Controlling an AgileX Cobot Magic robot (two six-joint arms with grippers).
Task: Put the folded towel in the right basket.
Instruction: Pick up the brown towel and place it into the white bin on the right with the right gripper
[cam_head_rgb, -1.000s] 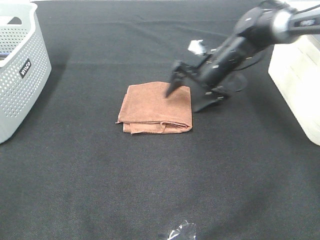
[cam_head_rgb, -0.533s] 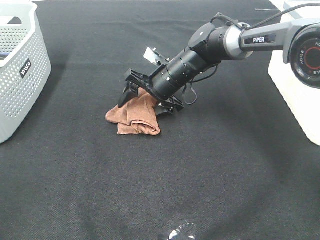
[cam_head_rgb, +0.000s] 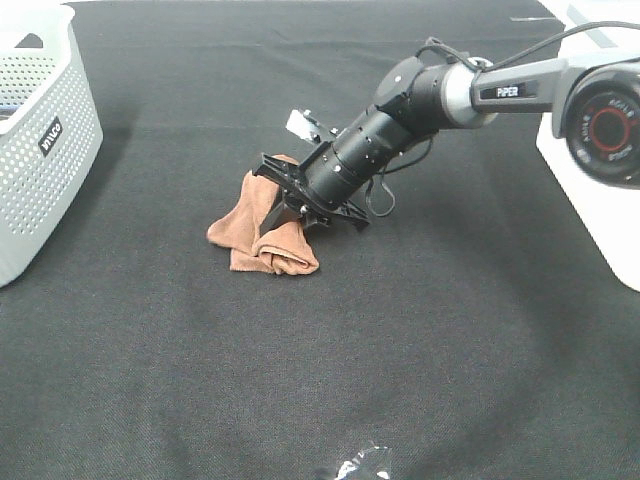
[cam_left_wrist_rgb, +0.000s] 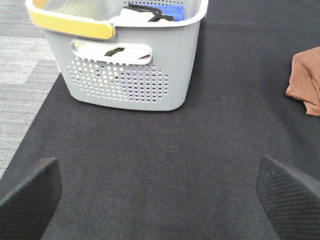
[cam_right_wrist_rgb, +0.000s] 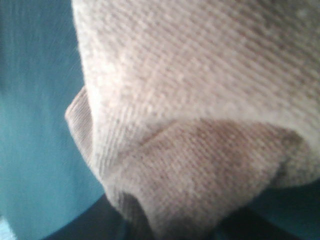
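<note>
The brown towel (cam_head_rgb: 255, 225) lies bunched and rumpled on the black table, left of centre. My right gripper (cam_head_rgb: 283, 192) reaches across from the right and is pressed into the towel's right side, its jaws closed on a fold of the cloth. The right wrist view is filled by blurred towel fabric (cam_right_wrist_rgb: 200, 110); the dark fingers show at its bottom edge. The right basket (cam_head_rgb: 595, 190) is the white container at the right edge. My left gripper (cam_left_wrist_rgb: 160, 190) is open and empty, out of the high view; the towel's edge (cam_left_wrist_rgb: 306, 77) shows far off in its view.
A grey perforated basket (cam_head_rgb: 40, 130) stands at the left edge; in the left wrist view (cam_left_wrist_rgb: 125, 75) it holds several items. A small clear plastic scrap (cam_head_rgb: 360, 465) lies at the table's front edge.
My right gripper moved left from the towel's right edge into it, pushing the flat folded towel into a bunch, then closed its jaws on the cloth.
</note>
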